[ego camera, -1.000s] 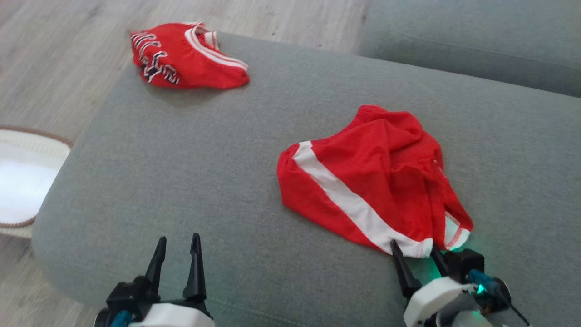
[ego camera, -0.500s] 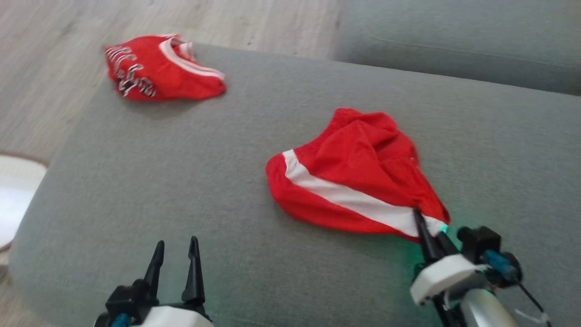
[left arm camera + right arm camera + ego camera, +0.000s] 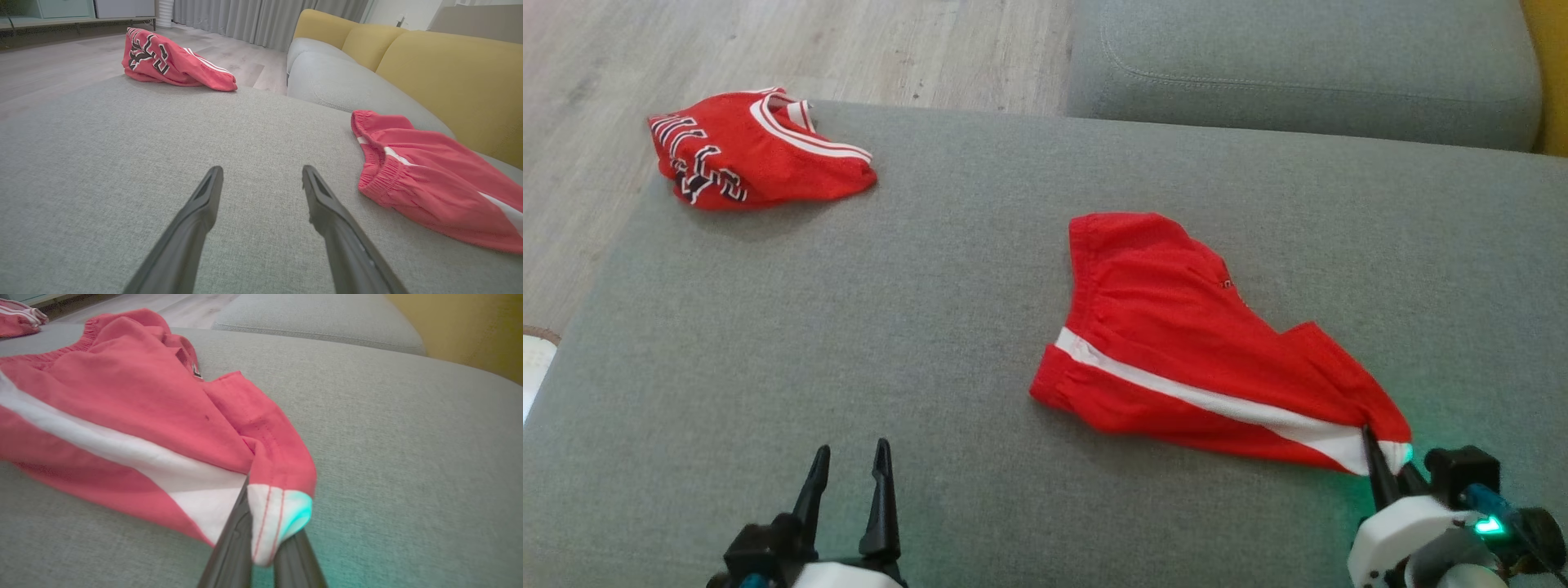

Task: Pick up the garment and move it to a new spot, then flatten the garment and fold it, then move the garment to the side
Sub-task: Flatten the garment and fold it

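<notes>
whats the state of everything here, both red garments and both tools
red shorts: lying partly spread on the grey cushion, one white-trimmed leg hem pinched and drawn to a point
lettered red garment: folded into a heap, lying free at the cushion's far left corner
left tool: open, empty, over bare cushion
right tool: shut on the shorts' hem

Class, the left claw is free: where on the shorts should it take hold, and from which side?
Probably the shorts' waistband, at its near corner, coming in low from the left. That gathered edge stands thick off the sofa, faces the open left claw, and lies opposite the hem pinched by the right claw.
</notes>
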`<state>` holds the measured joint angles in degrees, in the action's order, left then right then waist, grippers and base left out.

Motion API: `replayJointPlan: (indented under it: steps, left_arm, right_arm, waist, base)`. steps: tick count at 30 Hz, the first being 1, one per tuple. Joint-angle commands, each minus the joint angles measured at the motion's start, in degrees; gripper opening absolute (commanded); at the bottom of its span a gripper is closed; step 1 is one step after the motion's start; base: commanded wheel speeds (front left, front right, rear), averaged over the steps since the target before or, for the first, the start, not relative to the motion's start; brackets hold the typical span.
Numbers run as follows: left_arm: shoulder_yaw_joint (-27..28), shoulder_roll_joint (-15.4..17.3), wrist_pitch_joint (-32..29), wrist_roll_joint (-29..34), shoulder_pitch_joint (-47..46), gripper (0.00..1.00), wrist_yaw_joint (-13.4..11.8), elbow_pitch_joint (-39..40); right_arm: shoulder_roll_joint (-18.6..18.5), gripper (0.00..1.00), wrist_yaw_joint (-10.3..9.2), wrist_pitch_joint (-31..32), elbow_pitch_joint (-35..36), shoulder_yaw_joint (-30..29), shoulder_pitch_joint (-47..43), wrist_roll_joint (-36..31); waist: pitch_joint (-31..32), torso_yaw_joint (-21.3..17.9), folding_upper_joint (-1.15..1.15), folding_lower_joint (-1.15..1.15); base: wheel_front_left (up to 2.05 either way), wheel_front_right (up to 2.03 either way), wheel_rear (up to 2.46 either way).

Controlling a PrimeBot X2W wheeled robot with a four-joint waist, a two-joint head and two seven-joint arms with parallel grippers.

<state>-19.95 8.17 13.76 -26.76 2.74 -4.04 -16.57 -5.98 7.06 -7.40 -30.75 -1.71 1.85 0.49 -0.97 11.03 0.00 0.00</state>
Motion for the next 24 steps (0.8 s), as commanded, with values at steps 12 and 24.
replayJointPlan:
  steps: [12,24]
  left_arm:
    - [1.8,0.3,0.8,-0.6,-2.0,1.0,-0.2,1.6]
    - [1.6,0.9,0.4,-0.7,-2.7,1.0,-0.5,3.2]
  right_arm:
    - [-0.6,1.0,0.43,-4.7,0.0,-3.5,4.9,-3.5]
    - [2.7,1.0,0.43,-5.8,10.5,-1.3,1.5,-1.7]
  waist:
    - [1.8,-1.7,0.0,0.0]
    - [5.1,-3.3,0.0,0.0]
  base:
    - [0.0,0.0,0.0]
    - [0.0,0.0,0.0]
